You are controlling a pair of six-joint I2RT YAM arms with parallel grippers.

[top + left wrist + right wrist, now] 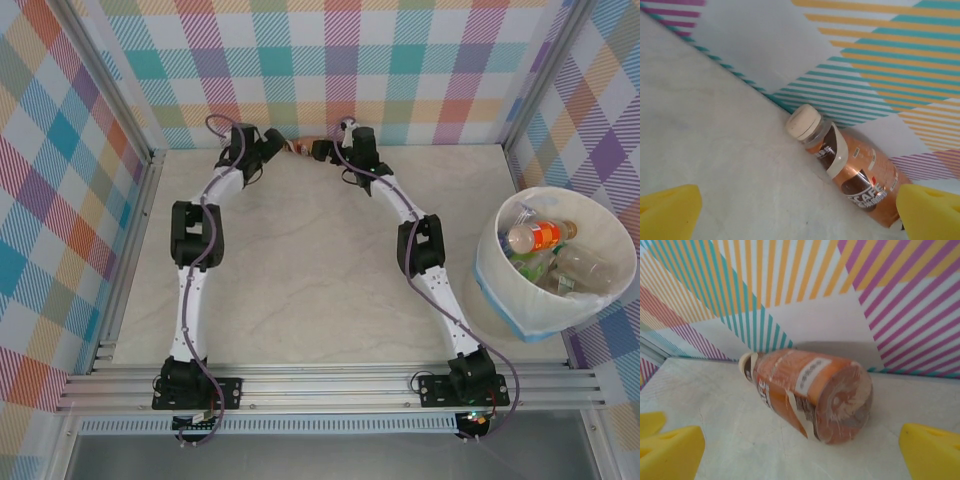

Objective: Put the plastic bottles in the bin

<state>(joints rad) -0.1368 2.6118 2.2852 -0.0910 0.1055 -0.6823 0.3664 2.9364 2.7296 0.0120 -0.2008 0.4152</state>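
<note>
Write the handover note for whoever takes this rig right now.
Grippers: the left gripper is open and empty. The right gripper is open and empty too. Both are out at the far wall, facing each other.
Things: the brown bottle lies on its side on the table against that wall, between the two grippers, ungrasped. The bin stands at the table's right edge.
Done: several bottles are in the bin.
Left: grasp the brown bottle and drop it in. The right arm is probably the better choice, as it is on the bin's side.
</note>
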